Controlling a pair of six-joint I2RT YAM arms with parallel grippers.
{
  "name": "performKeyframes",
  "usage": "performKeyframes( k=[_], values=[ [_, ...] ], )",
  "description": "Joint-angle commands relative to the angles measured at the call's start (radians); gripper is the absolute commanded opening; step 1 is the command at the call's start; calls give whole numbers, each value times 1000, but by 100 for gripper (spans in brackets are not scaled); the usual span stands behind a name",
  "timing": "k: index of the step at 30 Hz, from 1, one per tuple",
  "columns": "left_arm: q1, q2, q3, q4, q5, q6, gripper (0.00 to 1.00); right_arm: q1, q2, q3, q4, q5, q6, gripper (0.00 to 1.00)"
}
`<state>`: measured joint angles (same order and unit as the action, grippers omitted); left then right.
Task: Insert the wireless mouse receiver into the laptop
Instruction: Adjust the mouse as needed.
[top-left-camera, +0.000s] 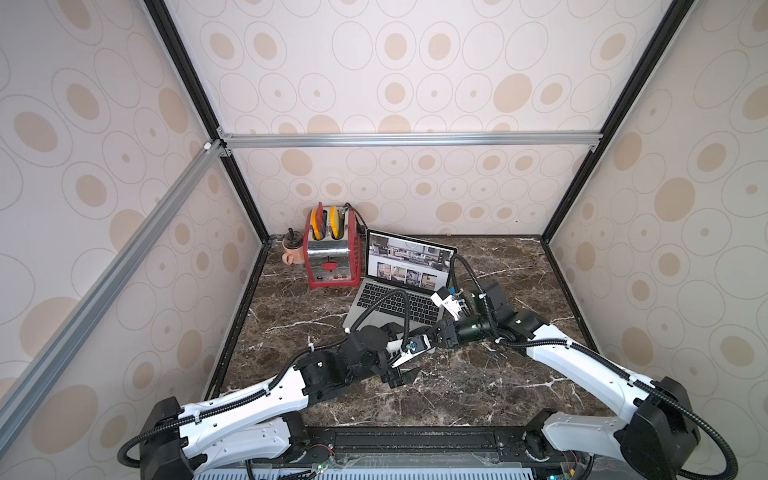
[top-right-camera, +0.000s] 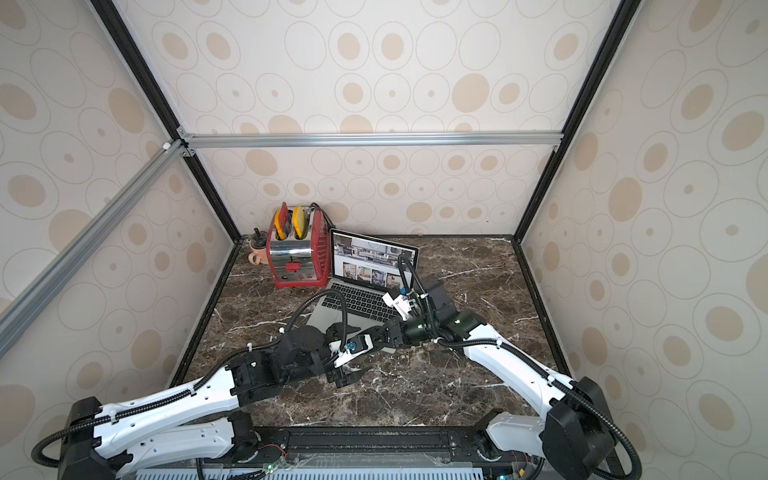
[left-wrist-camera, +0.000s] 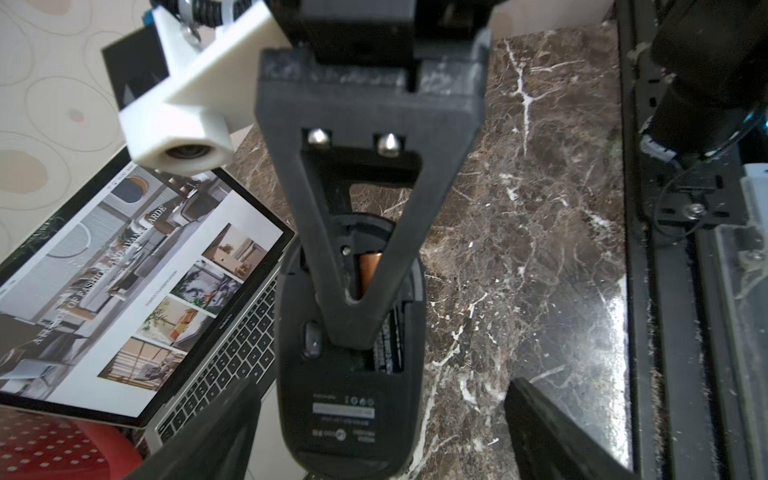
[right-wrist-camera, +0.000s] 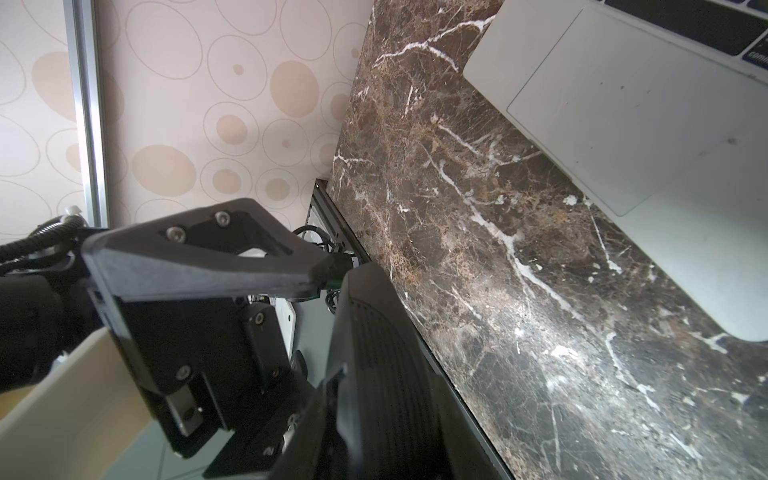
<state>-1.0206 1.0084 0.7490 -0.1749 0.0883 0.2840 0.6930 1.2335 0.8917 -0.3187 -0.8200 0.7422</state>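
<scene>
Slippage threatens: right fingers (left-wrist-camera: 353, 328) clench the upturned black plastic mouse (left-wrist-camera: 345, 415), while spread left fingers (left-wrist-camera: 552, 436) flank it; poking its battery bay (left-wrist-camera: 388, 345) could twist it loose

Laptop (top-left-camera: 419, 307) (top-right-camera: 365, 303): slim, silver-grey, black keys. It is set flat on the marble at about 12 o'clock from table centre. The lid is open, with the screen (top-left-camera: 409, 259) at the 12 o'clock end and the palm rest and large trackpad (right-wrist-camera: 615, 108) toward 7 o'clock. A white page of interior photos is displayed.

Wireless mouse (left-wrist-camera: 349, 395): black, turned underside up at the laptop's 5 o'clock corner. The battery bay is uncovered and a copper-ended battery (left-wrist-camera: 370, 270) is exposed. It is gripped by the right gripper (left-wrist-camera: 353, 328), one finger laid across the bay.
</scene>
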Motion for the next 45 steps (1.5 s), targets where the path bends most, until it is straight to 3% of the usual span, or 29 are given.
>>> performKeyframes(
  k=[1,11,20,25,33,34,37,39,41,45],
  values=[
    [61,13,68,-72,152,-28,89,12,-29,27,17,17,-51,0],
    [62,71,119,-159,184,7,96,17,-23,44,21,2,-44,0],
    [62,114,144,-159,137,15,85,38,-20,50,25,-10,-47,0],
    [63,122,138,-141,117,9,71,48,-24,53,25,-11,-56,0],
    [65,121,141,-136,111,1,30,49,-16,45,24,-19,-64,0],
    [65,123,141,-136,111,-2,25,49,-14,46,28,-19,-63,4],
    [65,124,149,-144,116,-14,3,47,-14,50,11,-17,-74,34],
    [65,129,159,-168,125,-31,0,19,-40,66,-103,28,-133,50],
    [64,123,150,-175,139,-45,0,-34,-88,58,-234,127,-176,53],
    [65,100,115,-164,166,-71,0,-142,-159,57,-509,517,-283,52]
  ],
)
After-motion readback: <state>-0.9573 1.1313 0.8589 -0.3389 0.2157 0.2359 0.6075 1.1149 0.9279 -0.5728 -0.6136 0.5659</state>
